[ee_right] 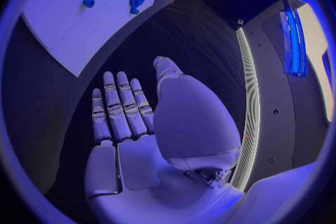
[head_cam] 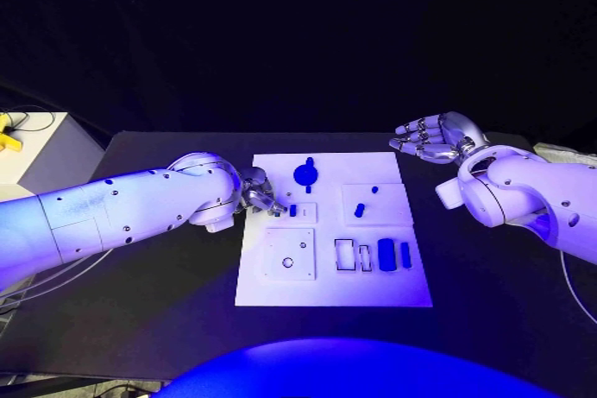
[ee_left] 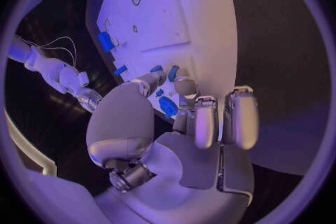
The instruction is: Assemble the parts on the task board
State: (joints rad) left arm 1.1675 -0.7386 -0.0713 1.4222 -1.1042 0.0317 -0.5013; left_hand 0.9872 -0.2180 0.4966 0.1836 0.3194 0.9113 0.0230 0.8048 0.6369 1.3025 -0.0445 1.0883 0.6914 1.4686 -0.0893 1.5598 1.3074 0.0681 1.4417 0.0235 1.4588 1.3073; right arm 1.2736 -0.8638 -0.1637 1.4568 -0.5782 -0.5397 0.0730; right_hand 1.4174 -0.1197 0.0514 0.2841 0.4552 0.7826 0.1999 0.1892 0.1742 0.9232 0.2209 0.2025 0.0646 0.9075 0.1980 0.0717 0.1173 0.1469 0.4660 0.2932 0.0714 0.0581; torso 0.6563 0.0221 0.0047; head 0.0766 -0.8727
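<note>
Left robot hand (head_cam: 259,199) crowds task board (head_cam: 373,294) left edge; right side open.

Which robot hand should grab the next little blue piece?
Probably the left hand. Its fingers already reach over the task board, right beside a small blue part. The right hand is open and off the board's far corner, over bare black table.

Black table (head_cam: 149,320) — white task board (head_cam: 334,294) lying on it.
</note>
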